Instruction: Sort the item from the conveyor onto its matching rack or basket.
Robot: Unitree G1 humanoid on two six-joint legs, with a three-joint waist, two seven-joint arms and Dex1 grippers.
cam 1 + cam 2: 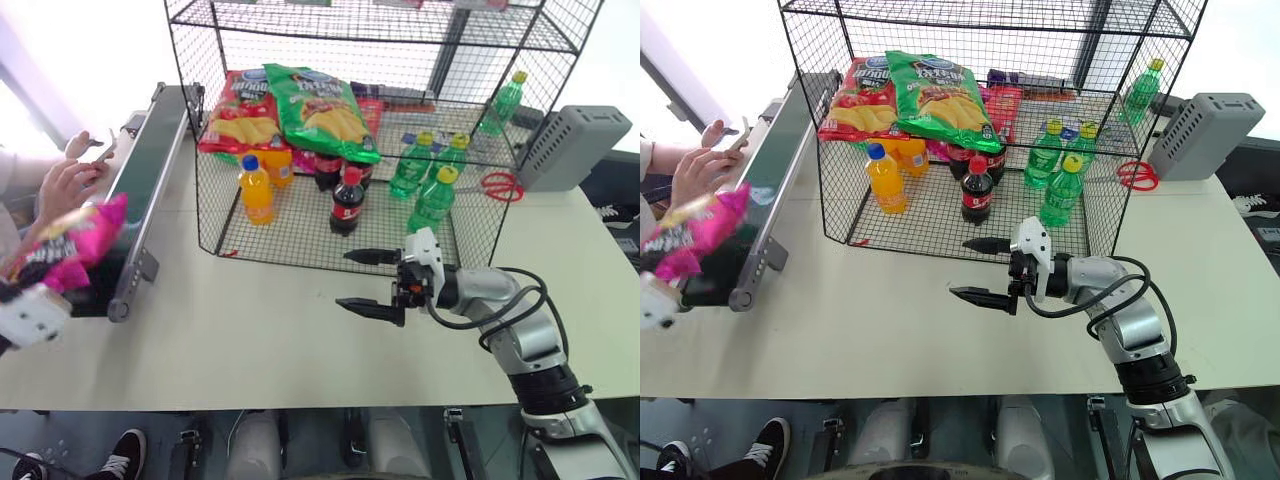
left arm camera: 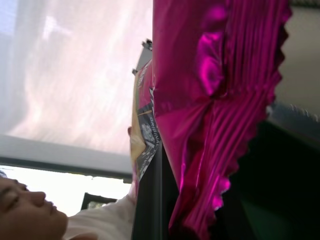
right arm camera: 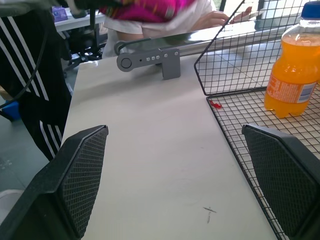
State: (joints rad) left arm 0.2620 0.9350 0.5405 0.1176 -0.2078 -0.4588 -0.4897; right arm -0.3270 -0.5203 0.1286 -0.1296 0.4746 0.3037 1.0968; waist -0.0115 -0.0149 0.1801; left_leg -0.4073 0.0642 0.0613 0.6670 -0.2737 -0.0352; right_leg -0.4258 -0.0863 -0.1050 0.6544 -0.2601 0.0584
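The item, a glossy magenta-pink chip bag [image 1: 75, 245], hangs above the near end of the conveyor [image 1: 150, 170], a dark green belt with grey rails at the table's left. My left gripper [image 1: 30, 290] is shut on the bag's lower end. The bag's crimped pink edge [image 2: 215, 100] sits close in the left wrist view and partly hides the fingers. The black wire-mesh rack [image 1: 300, 240] stands at the table's middle back. In front of it my right gripper [image 1: 345, 280] points left and stands open, with nothing between its fingers [image 3: 82, 170].
On the rack lie a green chip bag [image 1: 320, 110] and a red chip bag [image 1: 240, 115], with an orange bottle [image 1: 255, 190], a cola bottle [image 1: 346, 200] and green bottles [image 1: 435, 195]. A person's hands [image 1: 70, 175] are beside the conveyor. A grey box [image 1: 575, 145] sits at the right.
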